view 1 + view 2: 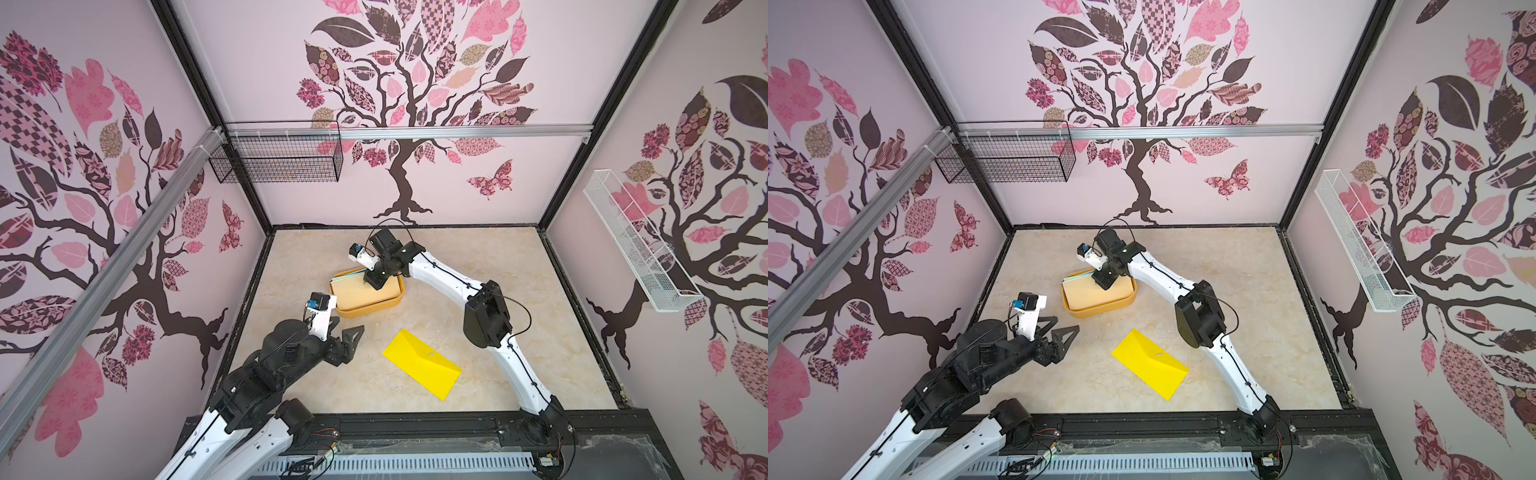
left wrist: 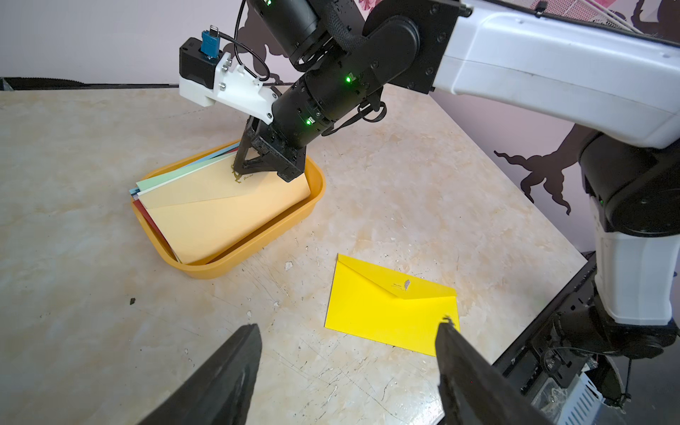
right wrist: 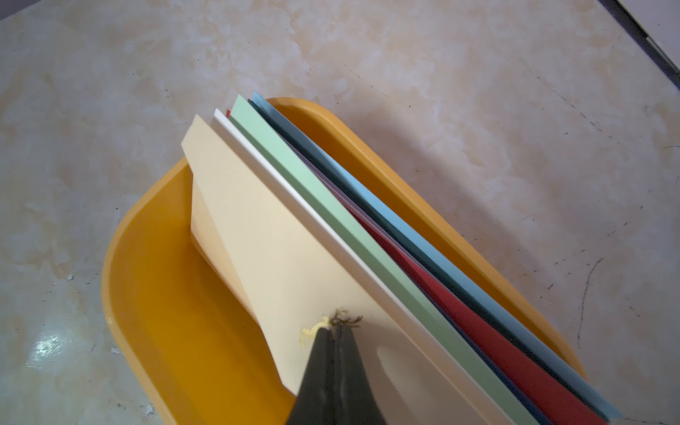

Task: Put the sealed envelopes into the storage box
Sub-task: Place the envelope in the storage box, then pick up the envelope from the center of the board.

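Yellow envelope (image 1: 419,363) lies flat at 5 o'clock of the box (image 1: 368,311), long axis 10-to-4, at 4 o'clock from the nearer left gripper (image 1: 348,330), fingers spread, empty; right gripper (image 3: 333,331) clenched, tips on the tan envelope (image 3: 276,257) in the box

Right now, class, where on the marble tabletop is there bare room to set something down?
Free: the strip between the orange-yellow plastic storage box and the back wall; the patch between the right arm and right wall. Crowded: the box, holding fanned envelopes under the shut right gripper; the yellow paper envelope near the open left gripper.
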Tool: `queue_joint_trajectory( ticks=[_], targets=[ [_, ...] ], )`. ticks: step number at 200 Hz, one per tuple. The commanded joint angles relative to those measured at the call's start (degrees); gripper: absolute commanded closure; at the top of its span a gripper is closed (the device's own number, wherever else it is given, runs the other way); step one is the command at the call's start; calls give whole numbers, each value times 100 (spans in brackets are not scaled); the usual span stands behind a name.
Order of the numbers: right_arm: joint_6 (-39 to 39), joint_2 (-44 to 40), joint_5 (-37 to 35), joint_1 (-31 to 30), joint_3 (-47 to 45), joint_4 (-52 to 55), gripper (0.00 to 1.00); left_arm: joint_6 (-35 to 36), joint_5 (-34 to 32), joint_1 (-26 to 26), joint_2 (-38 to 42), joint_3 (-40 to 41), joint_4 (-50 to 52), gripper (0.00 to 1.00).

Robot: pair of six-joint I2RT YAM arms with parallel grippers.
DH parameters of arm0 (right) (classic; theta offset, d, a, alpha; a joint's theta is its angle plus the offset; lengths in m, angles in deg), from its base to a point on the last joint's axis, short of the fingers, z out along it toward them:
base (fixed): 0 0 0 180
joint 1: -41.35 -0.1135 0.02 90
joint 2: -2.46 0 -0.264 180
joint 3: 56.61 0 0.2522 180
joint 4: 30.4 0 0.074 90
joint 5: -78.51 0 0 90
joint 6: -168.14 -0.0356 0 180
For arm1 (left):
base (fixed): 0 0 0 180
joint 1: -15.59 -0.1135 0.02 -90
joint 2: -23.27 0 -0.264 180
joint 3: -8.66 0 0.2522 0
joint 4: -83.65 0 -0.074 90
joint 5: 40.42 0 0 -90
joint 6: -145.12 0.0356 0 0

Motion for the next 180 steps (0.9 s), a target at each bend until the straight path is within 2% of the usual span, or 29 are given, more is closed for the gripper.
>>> queue_joint_trajectory(
  ticks=[1, 40, 84, 107, 129, 157, 180],
  targets=[
    [-112, 278, -156, 14, 116, -34, 100, -6, -29, -25, -10, 67, -20, 20],
    [-263, 93, -5, 18, -312, -209, 100, -25, -28, -24, -72, 75, -7, 20],
    [-609, -1126, 142, 47, -1026, -654, 100, -126, -33, -24, -90, 64, 3, 20],
    [-1014, -1828, 378, 174, -1497, -848, 100, -647, 13, -24, -90, 118, 14, 20],
    [-1529, -2705, 630, 327, -2387, -1280, 100, -1358, 156, -19, -90, 360, -34, 20],
    [-2363, -3807, 871, 671, -3776, -1728, 89, -2072, 702, -23, -149, 954, -563, 21],
    [-2818, -4503, 897, 963, -4810, -1698, 76, -2403, 1390, -24, -679, 1305, -1154, 23]
  ],
)
